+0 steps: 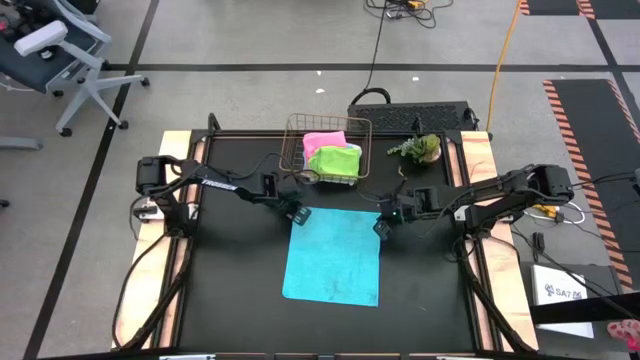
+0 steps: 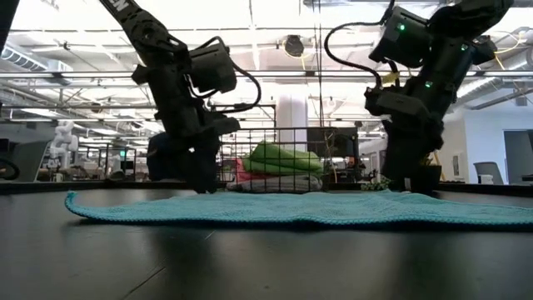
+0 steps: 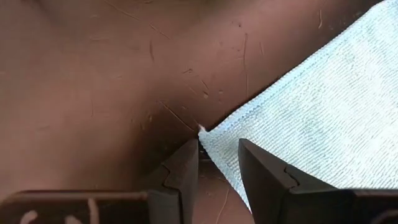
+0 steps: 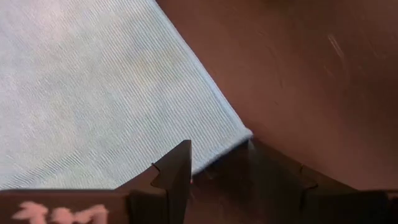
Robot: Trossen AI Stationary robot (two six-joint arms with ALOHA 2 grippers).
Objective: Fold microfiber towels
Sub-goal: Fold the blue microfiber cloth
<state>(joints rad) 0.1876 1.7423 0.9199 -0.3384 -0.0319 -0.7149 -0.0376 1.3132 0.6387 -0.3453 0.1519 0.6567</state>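
This is a robotics lab or test hall, not a home. The black table [image 1: 240,300] stands on a grey floor marked with tape lines [image 1: 300,68] and hazard stripes [image 1: 585,110], with cables [image 1: 500,60] trailing across it and an office chair [image 1: 60,55] parked nearby. Seen from table height, a wide open room stretches behind, with ceiling strip lights [image 2: 75,40], beams and pipes overhead.
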